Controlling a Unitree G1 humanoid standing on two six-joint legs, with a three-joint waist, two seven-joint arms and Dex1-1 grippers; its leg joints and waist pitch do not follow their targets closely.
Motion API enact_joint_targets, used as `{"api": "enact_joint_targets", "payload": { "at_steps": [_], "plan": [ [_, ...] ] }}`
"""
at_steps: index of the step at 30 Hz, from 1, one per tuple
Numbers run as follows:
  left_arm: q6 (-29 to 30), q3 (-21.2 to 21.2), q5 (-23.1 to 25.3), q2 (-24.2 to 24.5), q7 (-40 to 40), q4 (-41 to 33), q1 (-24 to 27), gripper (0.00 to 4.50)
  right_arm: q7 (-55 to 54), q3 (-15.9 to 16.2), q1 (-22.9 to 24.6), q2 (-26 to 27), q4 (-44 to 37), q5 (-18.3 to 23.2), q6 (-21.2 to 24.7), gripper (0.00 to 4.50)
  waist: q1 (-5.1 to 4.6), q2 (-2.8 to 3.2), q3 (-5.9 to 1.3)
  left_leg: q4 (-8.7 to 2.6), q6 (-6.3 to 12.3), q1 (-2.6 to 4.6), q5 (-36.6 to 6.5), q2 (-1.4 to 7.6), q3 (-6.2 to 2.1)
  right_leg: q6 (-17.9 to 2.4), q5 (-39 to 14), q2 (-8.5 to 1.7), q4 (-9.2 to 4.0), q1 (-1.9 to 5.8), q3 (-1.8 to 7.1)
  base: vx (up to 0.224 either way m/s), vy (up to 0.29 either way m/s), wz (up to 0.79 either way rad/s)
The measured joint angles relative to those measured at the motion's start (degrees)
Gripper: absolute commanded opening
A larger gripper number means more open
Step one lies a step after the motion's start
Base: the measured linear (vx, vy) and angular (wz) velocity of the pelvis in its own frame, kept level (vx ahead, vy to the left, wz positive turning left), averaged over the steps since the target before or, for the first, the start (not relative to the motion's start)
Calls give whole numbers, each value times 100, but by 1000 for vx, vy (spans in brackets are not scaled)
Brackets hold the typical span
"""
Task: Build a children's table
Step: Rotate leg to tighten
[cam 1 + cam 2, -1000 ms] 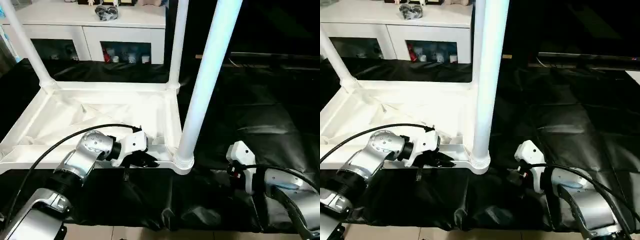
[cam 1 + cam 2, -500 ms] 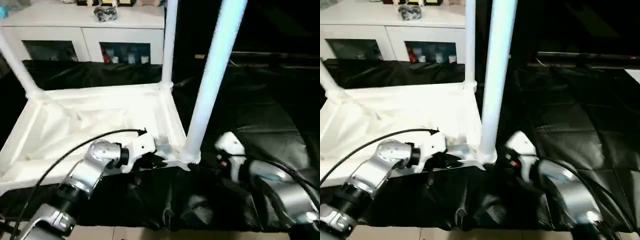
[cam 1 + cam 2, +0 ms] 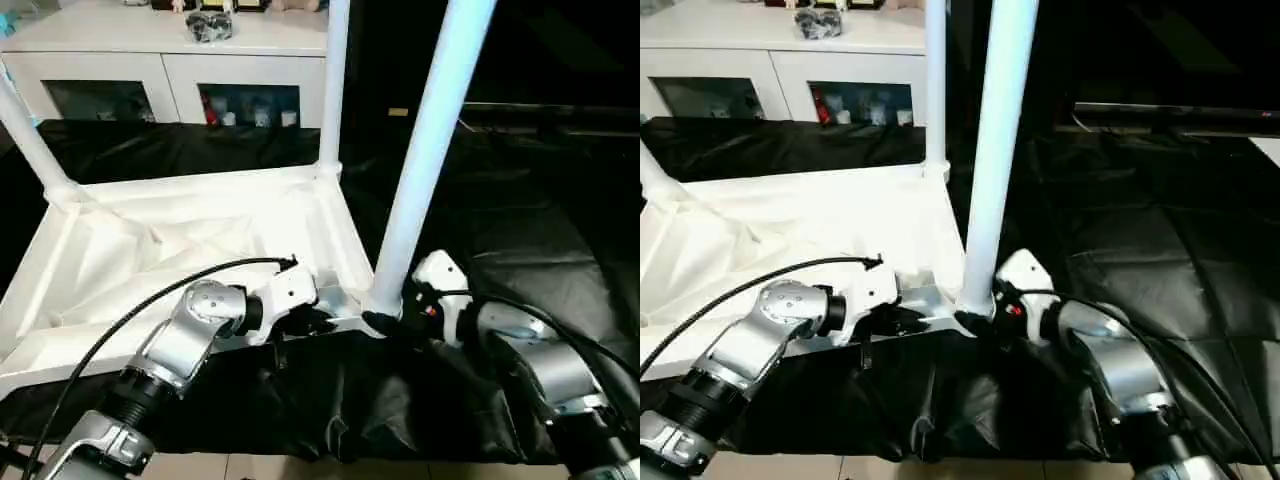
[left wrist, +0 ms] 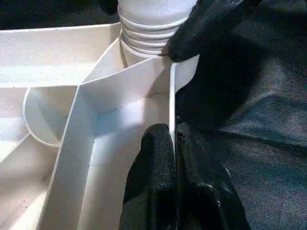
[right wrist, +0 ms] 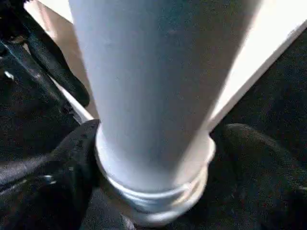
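The children's table lies upside down on a black cloth, its ribbed white underside [image 3: 180, 185] facing up. Three white legs stand in corner sockets: the near leg [image 3: 425, 150], a far right one [image 3: 333, 80] and a far left one [image 3: 25, 130]. My left gripper [image 3: 318, 322] is shut on the thin front rim [image 4: 171, 96] of the top, just beside the near leg's socket. My right gripper [image 3: 385, 318] is open around the near leg's ribbed base [image 5: 153, 191], a black finger [image 5: 72, 163] against the collar and the other on the opposite side.
A white cabinet with glass doors [image 3: 170, 60] stands behind the work. The black cloth [image 3: 520, 220] spreads out wrinkled to the right. Its front edge hangs down to the light floor [image 3: 250, 465]. A black cable [image 3: 120, 320] arcs over my left forearm.
My right gripper has moved left from the cloth to the near leg's base and now straddles it. The left gripper has kept its hold on the rim. The table has shifted.
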Motion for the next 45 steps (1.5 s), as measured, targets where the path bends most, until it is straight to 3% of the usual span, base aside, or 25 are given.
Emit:
{"api": "enact_joint_targets", "payload": {
  "at_steps": [11, 12, 16, 20, 26, 33, 35, 38, 40, 45],
  "plan": [
    [23, 1, 0, 12, 68, -4, 2, 0, 112, 19, -93, 89, 264, 10, -238, 312, -51, 0, 0, 1, 0, -2, 0, 0, 0, 0, 0, 0, 0, -1, 0, 0, 0, 0],
    [25, 1, 0, 12, 76, -6, 4, 0, 113, 19, -100, 95, 279, 10, -251, 288, -55, 0, 0, 1, 0, -2, 0, 0, 0, 0, 0, 0, 0, -1, 0, 0, 0, 0],
    [25, 17, 1, 7, 203, -13, 27, 0, -28, 5, -161, 221, 428, 4, -332, 280, -94, -1, 0, 1, 0, -1, 0, 1, 0, 0, 0, 0, 1, -2, 0, 0, 0, 0],
    [91, 115, 120, -254, 682, 215, -72, 0, -871, -190, -242, 665, 717, -159, -420, 276, -133, 0, -1, 6, 0, 1, 0, 1, 0, -6, 4, 0, 5, -1, 1, 0, 0, 0],
    [211, 197, 412, -1055, 1746, 1123, -625, 0, -2725, -573, -728, 1616, 1511, -478, -452, 275, -127, 12, -6, 9, -2, 5, 1, 0, 0, -28, 17, -2, -1, 5, 1, 0, 0, 0],
    [103, 215, 501, -1191, 1897, 1298, -694, 0, -2897, -614, -842, 1666, 1745, -509, -610, 275, -108, 36, -18, 6, -1, 4, 1, -3, 0, -28, 18, -5, -5, 10, -1, 0, 0, 0],
    [3, 214, 512, -1180, 1896, 1310, -684, 0, -2838, -669, -841, 1669, 1786, -481, -701, 345, -107, 45, -13, 6, -1, -1, 1, -3, 0, -27, 18, -5, -5, 5, -1, 0, 0, 0],
    [-230, 224, 505, -1075, 1779, 1307, -625, 0, -2459, -722, -839, 1632, 1784, -407, -710, 351, -109, 52, -12, 3, -1, -3, 1, -3, 0, -26, 18, -5, -5, 1, -2, 0, 0, 0],
    [-281, 234, 497, -1020, 1686, 1239, -569, 0, -2245, -709, -834, 1540, 1757, -380, -701, 385, -110, 56, -11, -3, -1, -4, 1, -3, 0, -25, 17, -5, -5, -3, -2, 0, 0, 0],
    [-417, 245, 268, -614, 1000, 840, -303, 0, -1135, -334, -689, 929, 1294, -303, -653, 394, -87, 58, -11, -21, -1, -18, 2, -2, 0, -22, 15, -4, -1, -27, -8, 0, 0, 0]
  ]
}}
